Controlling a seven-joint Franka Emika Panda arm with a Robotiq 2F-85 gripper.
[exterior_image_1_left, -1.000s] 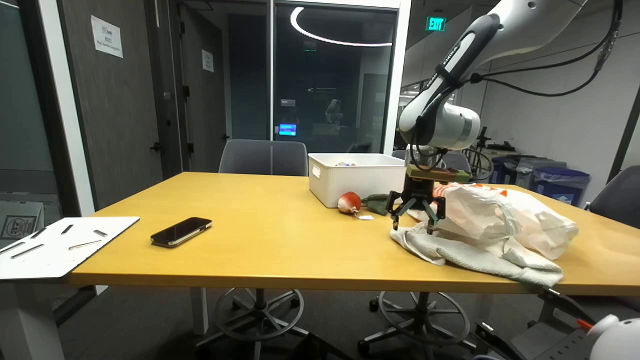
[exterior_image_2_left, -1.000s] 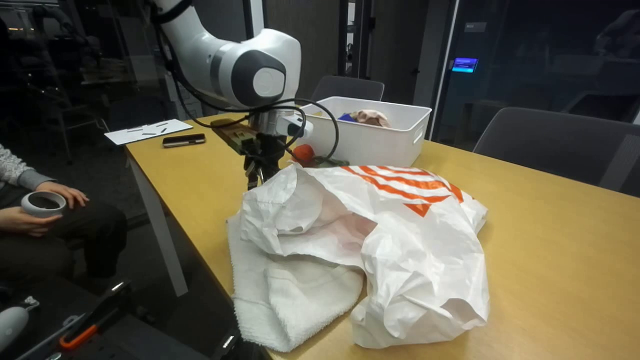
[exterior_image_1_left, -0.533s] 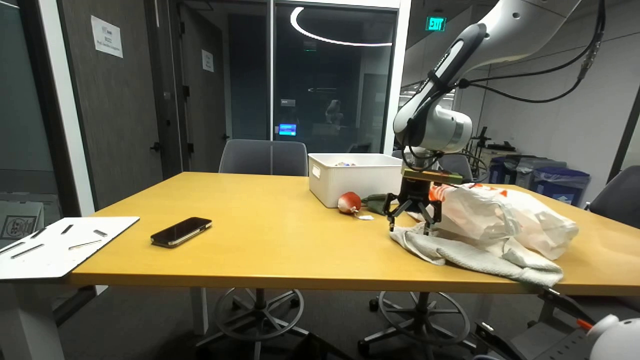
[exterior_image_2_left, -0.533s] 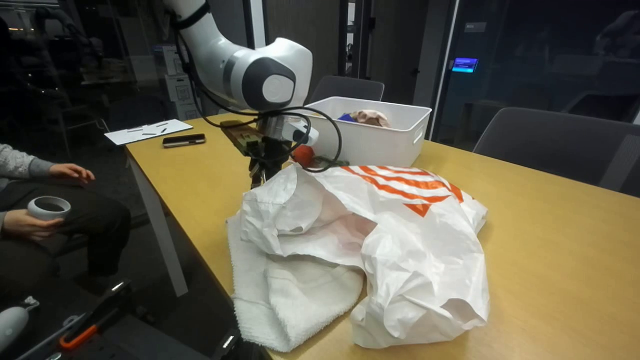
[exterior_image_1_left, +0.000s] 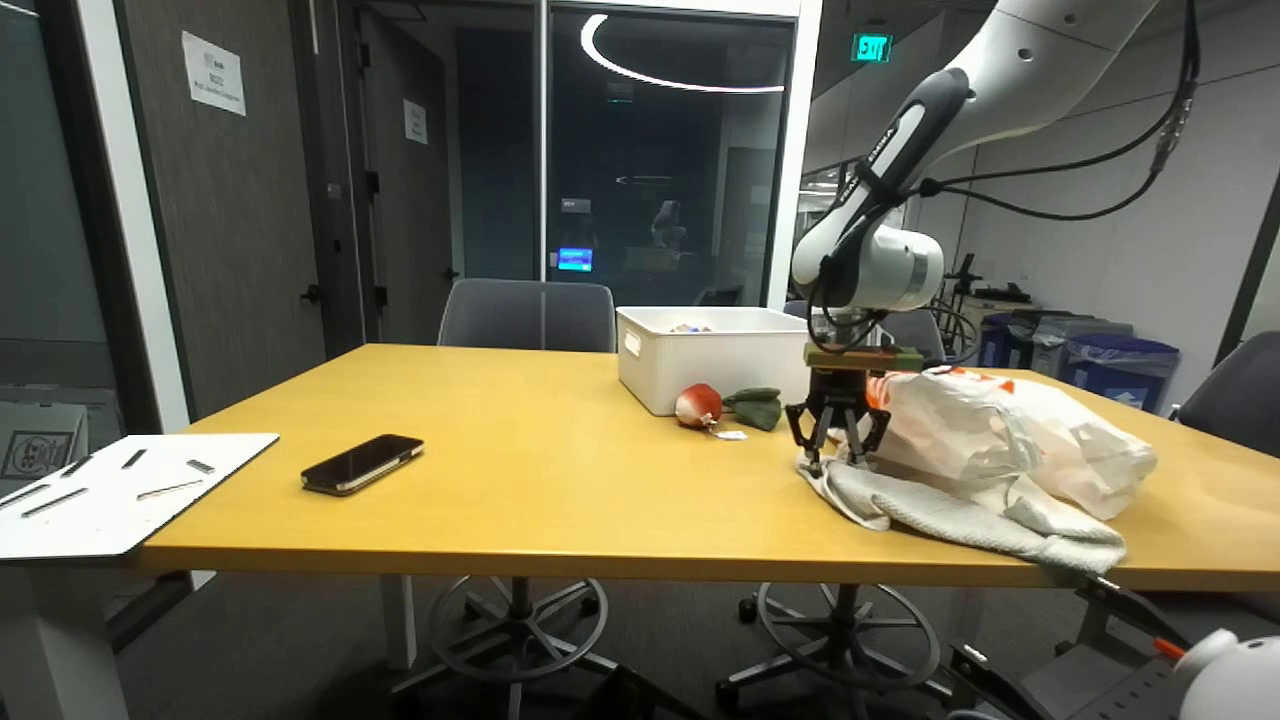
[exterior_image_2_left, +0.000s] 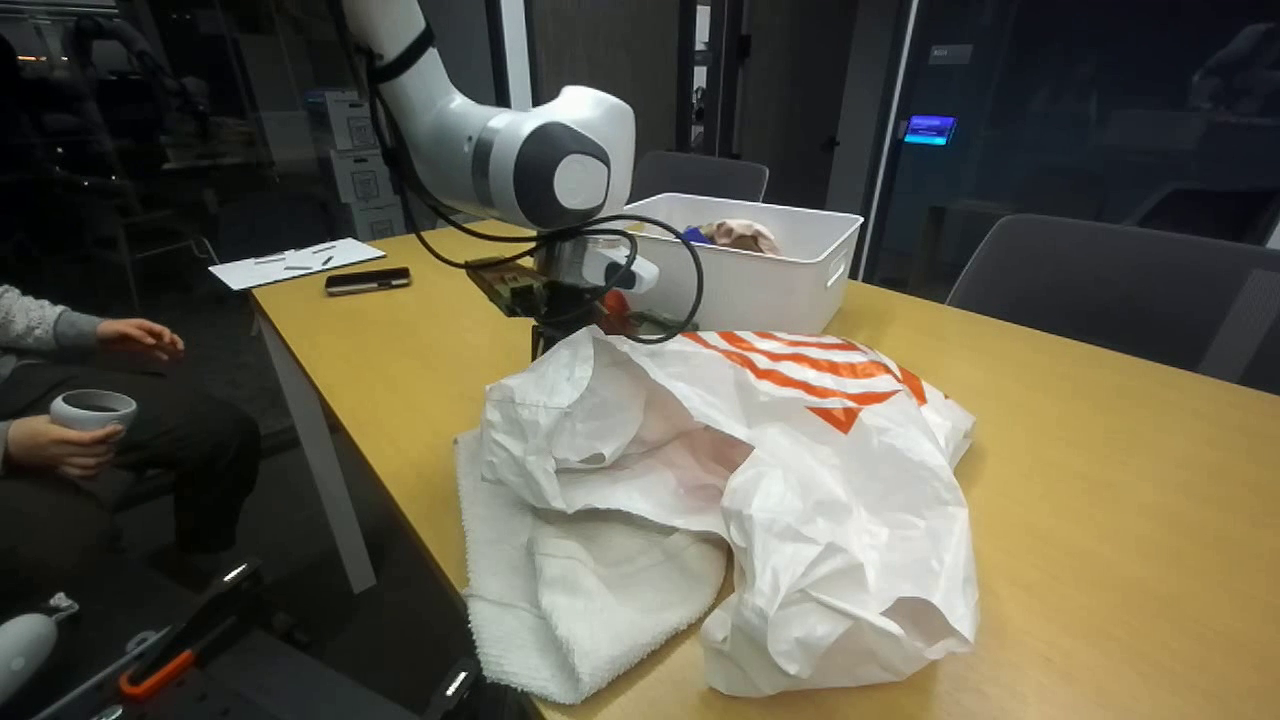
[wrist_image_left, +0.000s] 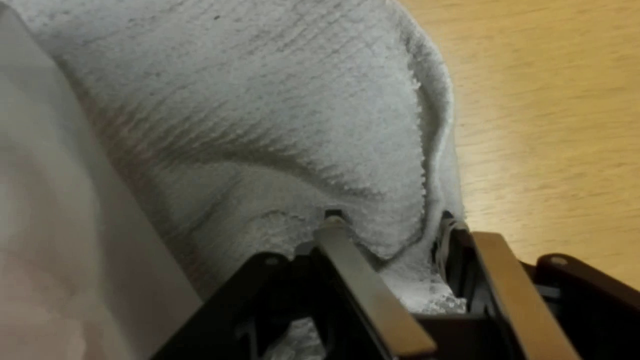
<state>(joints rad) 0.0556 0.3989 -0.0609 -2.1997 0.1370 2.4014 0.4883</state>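
White towel (exterior_image_1_left: 960, 520) on counter (exterior_image_1_left: 500, 420), partly under plastic bag (exterior_image_1_left: 945, 425). End effector (exterior_image_1_left: 837, 464) fingers (wrist_image_left: 370, 295) parted, straddling towel edge. From end effector, exterior view: bag at 3 o'clock, white bin (exterior_image_1_left: 715, 365) at 10, phone (exterior_image_1_left: 362, 463) at 9.

Both exterior views are overlooking the shared table (exterior_image_1_left: 500, 420); the wrist view is closely facing down, towel (wrist_image_left: 280, 90) at twelve o'clock.
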